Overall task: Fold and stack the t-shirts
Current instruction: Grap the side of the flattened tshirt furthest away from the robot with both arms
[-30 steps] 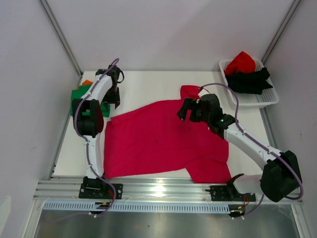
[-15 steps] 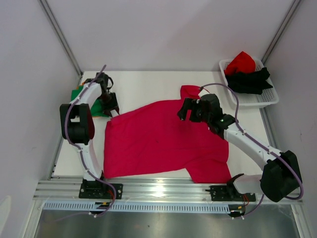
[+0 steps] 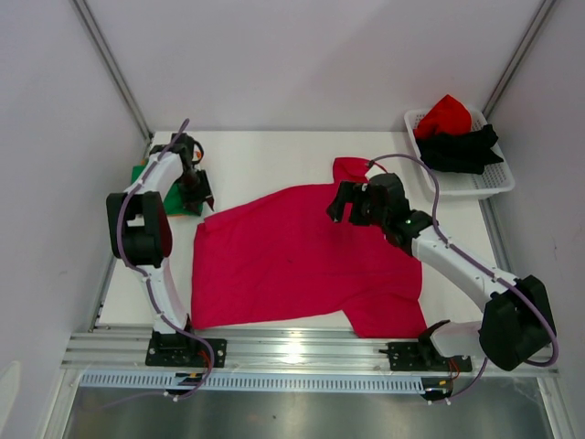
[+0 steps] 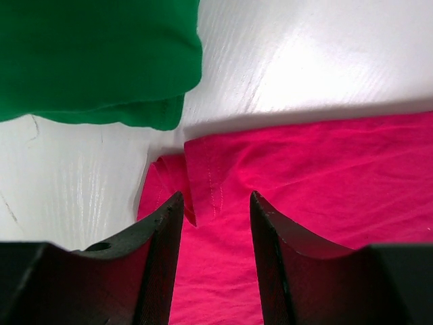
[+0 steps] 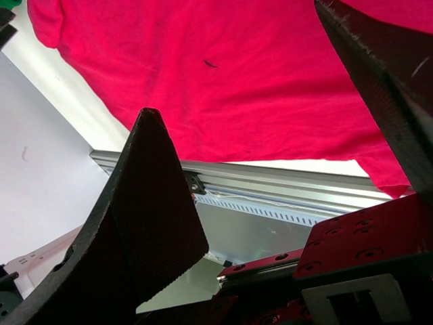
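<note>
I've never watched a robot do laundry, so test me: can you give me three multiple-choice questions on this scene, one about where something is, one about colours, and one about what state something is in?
1. Where does the white basket stand on the table?
A. at the near left corner
B. at the far right corner
C. in the middle

2. Which colours of shirt lie in it?
A. green and orange
B. blue and white
C. red and black

3. How does the pink shirt lie?
A. spread open on the table
B. folded into a small square
C. hanging in the air

Answers:
1 B: the top view shows the basket at the table's far right edge.
2 C: a red shirt and a black shirt fill it.
3 A: it lies flat and unfolded across the middle of the table.
</note>
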`<action>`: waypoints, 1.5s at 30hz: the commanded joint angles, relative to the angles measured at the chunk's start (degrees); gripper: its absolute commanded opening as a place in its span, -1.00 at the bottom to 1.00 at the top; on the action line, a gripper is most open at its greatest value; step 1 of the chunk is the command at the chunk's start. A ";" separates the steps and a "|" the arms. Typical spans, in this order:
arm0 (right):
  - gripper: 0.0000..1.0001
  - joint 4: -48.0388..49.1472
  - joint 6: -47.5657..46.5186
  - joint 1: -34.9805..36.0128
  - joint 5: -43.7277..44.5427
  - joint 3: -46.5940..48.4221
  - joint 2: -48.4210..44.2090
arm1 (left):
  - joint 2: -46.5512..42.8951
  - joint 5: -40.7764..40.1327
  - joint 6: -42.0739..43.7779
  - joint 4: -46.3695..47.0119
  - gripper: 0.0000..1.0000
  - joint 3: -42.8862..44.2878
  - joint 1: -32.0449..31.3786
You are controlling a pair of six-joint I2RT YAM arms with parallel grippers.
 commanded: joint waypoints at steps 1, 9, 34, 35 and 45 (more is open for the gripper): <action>0.86 1.80 0.50 0.28 -0.41 1.33 1.02 | -1.95 -1.38 -2.19 1.73 -0.06 -2.48 -0.17; 0.86 1.36 0.41 0.37 -0.06 0.72 0.59 | -3.80 -0.24 -5.44 7.09 -0.08 -8.19 0.26; 0.86 1.72 0.59 0.28 -0.06 -0.07 1.03 | -4.15 -1.03 -5.18 8.68 -0.58 -8.72 0.18; 0.86 1.72 0.59 0.37 -0.06 -0.16 0.94 | -4.06 -0.68 -5.10 8.77 -0.69 -8.73 0.26; 0.86 1.10 0.59 0.37 0.64 -0.60 -0.29 | -4.59 1.43 -4.83 9.47 -0.99 -9.08 0.44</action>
